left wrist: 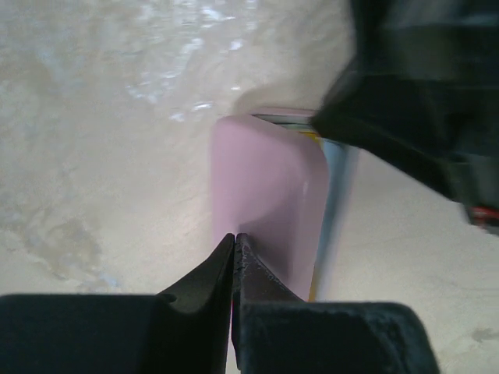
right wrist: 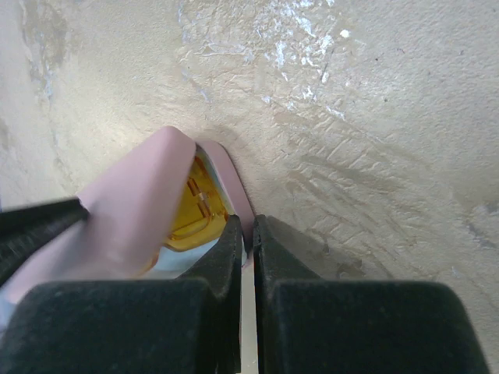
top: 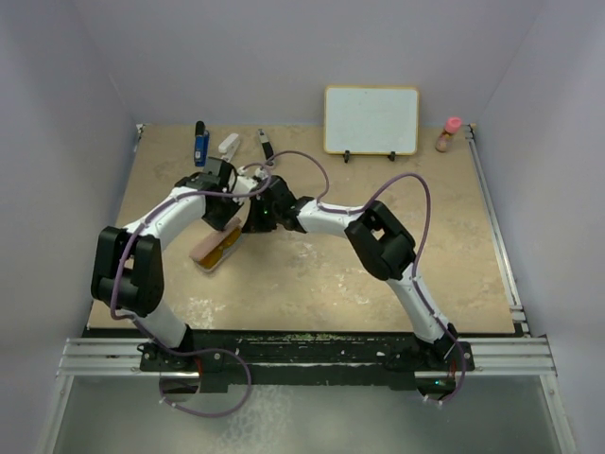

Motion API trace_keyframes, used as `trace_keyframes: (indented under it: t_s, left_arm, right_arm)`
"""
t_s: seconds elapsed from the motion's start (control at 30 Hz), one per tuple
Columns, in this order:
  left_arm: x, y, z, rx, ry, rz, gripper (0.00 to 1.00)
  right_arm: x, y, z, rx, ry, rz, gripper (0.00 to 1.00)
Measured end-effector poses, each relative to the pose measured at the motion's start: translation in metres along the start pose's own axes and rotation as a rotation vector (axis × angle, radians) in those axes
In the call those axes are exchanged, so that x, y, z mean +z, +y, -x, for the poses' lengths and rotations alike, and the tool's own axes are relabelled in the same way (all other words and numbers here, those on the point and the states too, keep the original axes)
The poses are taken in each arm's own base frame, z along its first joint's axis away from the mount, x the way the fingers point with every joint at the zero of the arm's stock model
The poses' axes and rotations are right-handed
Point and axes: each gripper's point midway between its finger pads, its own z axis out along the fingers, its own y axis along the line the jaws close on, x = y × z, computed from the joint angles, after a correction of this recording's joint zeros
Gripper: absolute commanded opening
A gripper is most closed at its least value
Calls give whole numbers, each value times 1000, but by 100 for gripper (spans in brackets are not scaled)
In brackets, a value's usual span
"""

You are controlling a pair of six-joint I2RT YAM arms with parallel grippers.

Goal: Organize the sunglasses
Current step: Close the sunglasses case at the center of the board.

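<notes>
Tan bench [top: 357,284] from above: a half-open pink case [top: 206,253] lies left of centre, slanting from near-left to far-right. The sunglasses [top: 227,246] sit inside along that same line. Left wrist: the left gripper [left wrist: 234,238] is clenched at the lid [left wrist: 265,195] edge. Right wrist: the right gripper [right wrist: 248,226] is clenched against the case rim, the amber sunglasses just beside it.
</notes>
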Motion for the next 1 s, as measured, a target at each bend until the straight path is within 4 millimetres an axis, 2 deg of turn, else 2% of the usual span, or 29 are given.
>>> trace_keyframes:
  t_s: [0.1, 0.2, 0.3, 0.4, 0.57, 0.63, 0.8, 0.9, 1.0]
  left_arm:
    - [2, -18, 0, 35, 7, -39, 4]
    - [4, -43, -14, 62, 62, -100, 4]
    - [4, -51, -16, 64, 73, -125, 4]
    - [4, -54, -16, 68, 72, -130, 4]
    - [4, -52, -14, 69, 70, -121, 4]
    - [4, -50, -13, 69, 67, -108, 4]
    - [1, -44, -8, 73, 63, -84, 4]
    - [8, -37, -2, 61, 42, -66, 4]
    - [18, -32, -4, 45, 51, -64, 4]
  right_arm:
    - [0, 0, -2, 23, -8, -1, 0]
    - [1, 3, -5, 65, -16, 18, 0]
    - [1, 3, -6, 94, -33, 44, 0]
    - [1, 6, -7, 99, -33, 85, 2]
    - [-1, 13, -18, 77, 2, 161, 29]
    - [-4, 19, -23, 66, 11, 214, 36]
    - [-14, 22, -29, 55, 9, 337, 40]
    - [-22, 23, -38, 57, 42, 409, 41]
    - [-28, 27, -51, 60, 81, 468, 40]
